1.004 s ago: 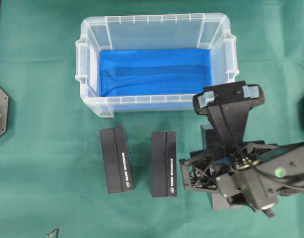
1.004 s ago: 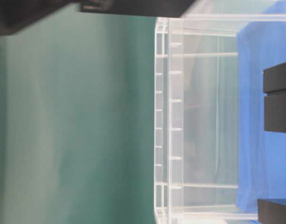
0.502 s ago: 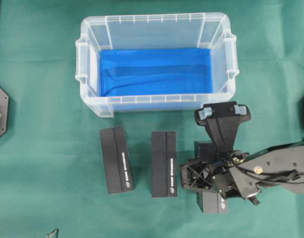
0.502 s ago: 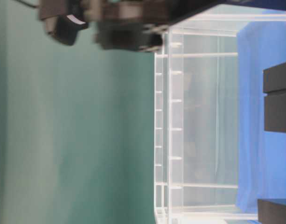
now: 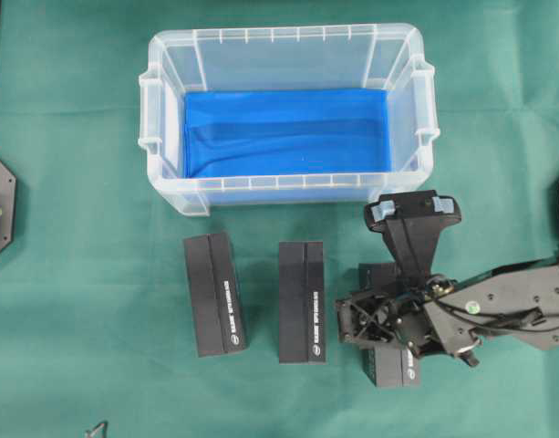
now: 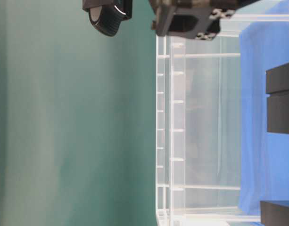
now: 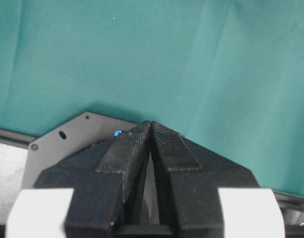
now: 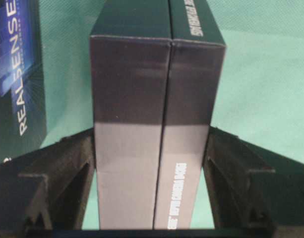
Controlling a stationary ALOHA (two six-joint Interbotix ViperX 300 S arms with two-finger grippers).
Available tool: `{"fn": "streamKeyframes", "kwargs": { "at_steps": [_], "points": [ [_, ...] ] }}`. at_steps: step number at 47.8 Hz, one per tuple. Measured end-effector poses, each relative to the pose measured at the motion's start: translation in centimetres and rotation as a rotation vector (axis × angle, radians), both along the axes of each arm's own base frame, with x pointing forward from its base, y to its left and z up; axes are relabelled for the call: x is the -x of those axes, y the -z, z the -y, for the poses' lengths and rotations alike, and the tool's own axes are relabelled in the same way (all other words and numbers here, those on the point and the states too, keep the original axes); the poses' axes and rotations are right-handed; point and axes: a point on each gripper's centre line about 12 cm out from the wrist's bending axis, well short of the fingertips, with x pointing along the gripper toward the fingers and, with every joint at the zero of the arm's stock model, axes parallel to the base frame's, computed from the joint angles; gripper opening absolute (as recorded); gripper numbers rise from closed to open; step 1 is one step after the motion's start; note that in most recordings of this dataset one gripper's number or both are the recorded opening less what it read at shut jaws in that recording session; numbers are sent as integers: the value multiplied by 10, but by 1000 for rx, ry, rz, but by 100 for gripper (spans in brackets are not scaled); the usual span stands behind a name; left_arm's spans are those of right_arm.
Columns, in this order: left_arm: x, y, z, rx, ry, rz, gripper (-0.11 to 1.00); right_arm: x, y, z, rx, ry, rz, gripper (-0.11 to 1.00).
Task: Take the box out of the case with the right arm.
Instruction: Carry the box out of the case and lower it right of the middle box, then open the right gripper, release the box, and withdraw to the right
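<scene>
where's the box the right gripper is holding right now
In the overhead view the box sits low on the right, on the green cloth outside the case, between the right gripper fingers, right of two other boxes.

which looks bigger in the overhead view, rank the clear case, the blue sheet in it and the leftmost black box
1. clear case
2. blue sheet, lying inside the case's footprint
3. leftmost black box, on the green cloth

The case sits nearer the overhead camera only slightly; the order is clear.

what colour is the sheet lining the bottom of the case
Blue sheet, lining the clear case; clearest in the overhead view.
</scene>
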Motion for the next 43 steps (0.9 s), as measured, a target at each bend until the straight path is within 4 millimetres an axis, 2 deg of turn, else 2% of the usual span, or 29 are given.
{"fn": "streamKeyframes", "kwargs": {
  "at_steps": [9,15,17,25,33,37,43],
  "points": [
    [0,0,0,-1,0,0,3,0,-1,1,0,-5,1,67],
    [0,0,0,-1,1,0,3,0,-1,1,2,-7,-2,92],
    [0,0,0,-1,0,2,3,2,-1,1,6,-6,-12,95],
    [0,0,0,-2,2,-1,3,4,-3,3,24,-5,-37,89],
    [0,0,0,-1,1,-2,3,3,-9,4,23,-4,-26,89],
    [0,0,0,-2,1,0,3,3,-20,4,18,-1,-13,89],
    [0,0,0,-2,2,-1,3,2,-48,11,36,8,8,89]
  ]
}}
